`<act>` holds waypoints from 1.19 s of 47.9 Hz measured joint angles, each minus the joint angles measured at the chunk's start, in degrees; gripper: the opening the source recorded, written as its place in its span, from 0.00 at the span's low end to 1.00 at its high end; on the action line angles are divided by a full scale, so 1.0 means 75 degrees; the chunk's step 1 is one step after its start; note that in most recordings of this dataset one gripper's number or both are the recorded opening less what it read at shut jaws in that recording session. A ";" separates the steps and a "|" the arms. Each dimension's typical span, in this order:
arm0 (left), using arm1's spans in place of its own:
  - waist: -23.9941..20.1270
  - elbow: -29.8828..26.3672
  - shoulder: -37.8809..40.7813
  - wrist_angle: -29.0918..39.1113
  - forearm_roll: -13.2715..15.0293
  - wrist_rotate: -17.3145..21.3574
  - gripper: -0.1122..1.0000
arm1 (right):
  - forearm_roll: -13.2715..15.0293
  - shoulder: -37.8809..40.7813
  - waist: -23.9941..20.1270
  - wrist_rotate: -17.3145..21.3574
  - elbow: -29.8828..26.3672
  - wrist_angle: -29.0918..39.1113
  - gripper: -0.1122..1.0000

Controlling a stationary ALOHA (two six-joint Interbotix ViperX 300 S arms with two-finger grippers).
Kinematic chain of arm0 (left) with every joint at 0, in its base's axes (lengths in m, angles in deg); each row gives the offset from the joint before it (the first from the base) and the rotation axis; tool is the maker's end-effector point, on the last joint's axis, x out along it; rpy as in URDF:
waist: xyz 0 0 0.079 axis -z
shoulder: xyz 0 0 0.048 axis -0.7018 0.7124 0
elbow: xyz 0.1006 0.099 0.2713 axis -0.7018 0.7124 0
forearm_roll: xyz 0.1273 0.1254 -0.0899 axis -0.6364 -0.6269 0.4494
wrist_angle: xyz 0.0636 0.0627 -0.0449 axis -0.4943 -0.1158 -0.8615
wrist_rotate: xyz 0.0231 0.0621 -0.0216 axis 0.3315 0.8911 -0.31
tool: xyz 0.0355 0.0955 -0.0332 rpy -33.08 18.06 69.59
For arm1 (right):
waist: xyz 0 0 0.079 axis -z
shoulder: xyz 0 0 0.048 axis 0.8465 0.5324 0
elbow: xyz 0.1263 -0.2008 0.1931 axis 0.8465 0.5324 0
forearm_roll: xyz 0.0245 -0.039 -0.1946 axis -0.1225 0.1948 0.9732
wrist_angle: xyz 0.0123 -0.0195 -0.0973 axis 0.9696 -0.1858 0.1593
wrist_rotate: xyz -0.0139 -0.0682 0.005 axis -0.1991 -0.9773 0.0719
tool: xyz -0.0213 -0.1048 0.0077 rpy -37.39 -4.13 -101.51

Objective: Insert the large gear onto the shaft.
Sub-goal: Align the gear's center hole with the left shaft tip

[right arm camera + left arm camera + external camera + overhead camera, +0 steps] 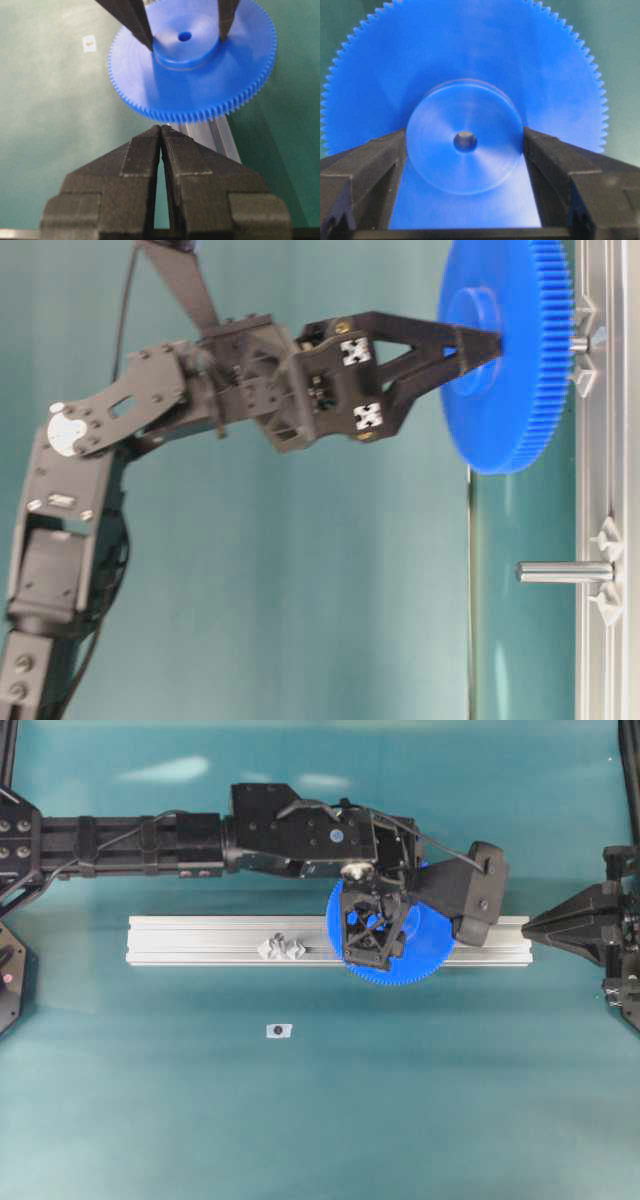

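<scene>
The large gear [520,390], a bright-blue toothed disc, hangs level just above the aluminium rail [200,940]. My left gripper [464,134] is shut on its raised hub, one finger [380,160] touching each side. The shaft [581,343] shows as a short grey stub between the gear's underside and the rail, and its tip [465,141] shows grey inside the centre hole. From the right wrist view the gear [200,85] lies ahead, over the rail. My right gripper [160,127] is shut on nothing, at the rail's right end [530,928].
A second upright peg [560,572] with clear flanges [283,947] stands bare on the rail, left of the gear. A small white tag [279,1030] lies on the teal table in front of the rail. The left arm [150,845] stretches along the back.
</scene>
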 measured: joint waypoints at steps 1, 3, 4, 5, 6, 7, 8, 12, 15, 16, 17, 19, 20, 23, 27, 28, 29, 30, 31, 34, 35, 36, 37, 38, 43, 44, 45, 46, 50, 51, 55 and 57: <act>0.0000 -0.0012 0.0012 0.0000 0.0000 -0.0012 0.79 | 0.0000 0.0000 0.0012 0.0000 0.0000 0.0000 0.21; -0.0035 -0.0047 0.0035 0.0000 0.0000 0.0000 0.79 | 0.0000 -0.0012 0.0012 -0.0012 0.0000 0.0000 0.21; -0.0035 -0.0059 0.0035 0.0000 0.0000 -0.0012 0.79 | 0.0000 0.0000 0.0012 0.0000 0.0000 0.0000 0.21; -0.0047 -0.0070 0.0047 0.0000 0.0000 -0.0012 0.79 | 0.0000 0.0000 0.0012 0.0000 0.0000 0.0000 0.21; -0.0047 -0.0070 0.0059 -0.0012 0.0000 -0.0012 0.79 | 0.0000 -0.0012 0.0012 0.0000 0.0000 0.0000 0.21; -0.0059 -0.0082 0.0059 0.0000 0.0012 -0.0012 0.79 | 0.0000 -0.0012 0.0012 -0.0012 0.0000 0.0000 0.21; -0.0070 -0.0082 0.0070 0.0000 0.0012 -0.0012 0.79 | 0.0000 -0.0023 0.0023 0.0000 0.0000 0.0000 0.21; -0.0094 -0.0094 0.0070 0.0000 0.0000 -0.0012 0.79 | 0.0000 -0.0023 0.0023 0.0000 0.0000 0.0000 0.21; -0.0129 -0.0094 0.0082 0.0000 0.0012 0.0000 0.79 | 0.0000 -0.0023 0.0023 -0.0012 0.0000 0.0000 0.21; -0.0141 -0.0094 0.0082 0.0000 0.0023 -0.0012 0.79 | 0.0000 -0.0023 0.0023 0.0000 0.0000 0.0000 0.21; -0.0141 -0.0094 0.0082 0.0000 0.0023 -0.0012 0.79 | 0.0000 -0.0023 0.0023 -0.0012 0.0000 0.0000 0.21; -0.0164 -0.0094 0.0082 0.0000 0.0023 0.0000 0.79 | 0.0000 -0.0023 0.0023 -0.0012 0.0000 0.0000 0.21; -0.0164 -0.0094 0.0082 0.0000 0.0023 0.0000 0.79 | 0.0000 -0.0023 0.0023 -0.0012 0.0000 0.0000 0.21; -0.0188 -0.0082 0.0082 0.0000 0.0023 0.0000 0.79 | 0.0000 -0.0023 0.0023 0.0000 0.0000 0.0000 0.21; -0.0199 -0.0082 0.0082 0.0000 0.0035 -0.0012 0.79 | 0.0000 -0.0035 0.0023 0.0000 0.0000 0.0000 0.21; -0.0199 -0.0082 0.0082 0.0000 0.0035 0.0000 0.79 | 0.0000 -0.0035 0.0023 0.0000 0.0000 0.0000 0.21; -0.0211 -0.0082 0.0082 0.0000 0.0023 -0.0012 0.79 | 0.0000 -0.0035 0.0023 0.0000 0.0000 0.0000 0.21; -0.0199 -0.0082 0.0070 0.0000 0.0023 -0.0012 0.79 | 0.0000 -0.0023 0.0023 0.0000 0.0000 0.0000 0.21; -0.0199 -0.0094 0.0082 0.0000 0.0035 -0.0012 0.79 | 0.0000 -0.0035 0.0023 0.0000 0.0000 0.0000 0.21; -0.0199 -0.0094 0.0082 0.0000 0.0023 -0.0012 0.79 | 0.0000 -0.0035 0.0023 0.0000 0.0000 0.0000 0.21; -0.0211 -0.0094 0.0082 0.0000 0.0035 -0.0012 0.79 | 0.0000 -0.0035 0.0035 0.0000 0.0000 0.0000 0.21; -0.0199 -0.0094 0.0082 0.0000 0.0035 -0.0012 0.79 | 0.0000 -0.0035 0.0023 0.0000 0.0000 0.0000 0.21; -0.0199 -0.0094 0.0082 0.0000 0.0035 -0.0023 0.79 | 0.0000 -0.0035 0.0023 0.0000 0.0000 0.0000 0.21; -0.0199 -0.0082 0.0070 0.0000 0.0035 -0.0023 0.79 | 0.0000 -0.0023 0.0023 0.0000 0.0000 0.0000 0.21; -0.0199 -0.0094 0.0070 -0.0035 0.0035 -0.0023 0.79 | 0.0012 -0.0035 0.0035 0.0000 0.0000 0.0000 0.21; -0.0199 -0.0082 0.0070 -0.0035 0.0035 -0.0023 0.79 | 0.0000 -0.0023 0.0023 0.0000 0.0000 0.0000 0.21; -0.0211 -0.0082 0.0070 -0.0035 0.0035 -0.0023 0.79 | 0.0000 -0.0035 0.0023 0.0000 0.0000 0.0000 0.21; -0.0211 -0.0094 0.0082 -0.0035 0.0035 -0.0023 0.79 | 0.0000 -0.0035 0.0023 -0.0012 0.0000 0.0000 0.21; -0.0211 -0.0082 0.0070 -0.0035 0.0035 -0.0023 0.79 | 0.0000 -0.0035 0.0023 0.0000 0.0000 0.0000 0.21; -0.0211 -0.0094 0.0082 -0.0035 0.0035 -0.0023 0.79 | 0.0000 -0.0023 0.0035 0.0000 0.0000 0.0000 0.21; -0.0211 -0.0094 0.0070 -0.0035 0.0035 -0.0035 0.79 | 0.0000 -0.0035 0.0023 0.0000 0.0000 0.0000 0.21; -0.0199 -0.0082 0.0082 -0.0047 0.0035 -0.0035 0.79 | 0.0000 -0.0023 0.0035 0.0000 0.0000 0.0000 0.21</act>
